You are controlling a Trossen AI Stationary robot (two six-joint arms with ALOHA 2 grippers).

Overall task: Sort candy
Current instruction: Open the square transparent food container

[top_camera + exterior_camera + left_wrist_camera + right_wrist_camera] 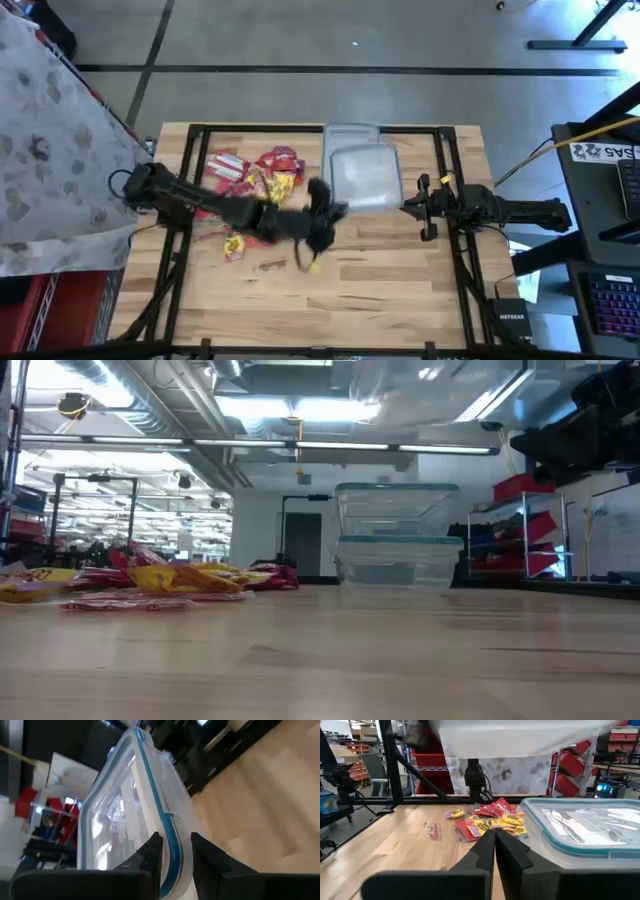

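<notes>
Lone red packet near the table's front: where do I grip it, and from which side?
Come straight down onto the lone red packet and pinch across its shorter width. It lies flat on the table, clear of the pile, so a side approach likely finds no edge.

Candy (255,178) left of tubs (365,178) on table (400,290)

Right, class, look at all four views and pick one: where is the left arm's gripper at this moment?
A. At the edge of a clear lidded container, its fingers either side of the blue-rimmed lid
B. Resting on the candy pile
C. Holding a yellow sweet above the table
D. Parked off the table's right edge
A. In the left wrist view the left gripper has its fingers straddling the blue rim of the clear container; the candy lies apart.
</notes>
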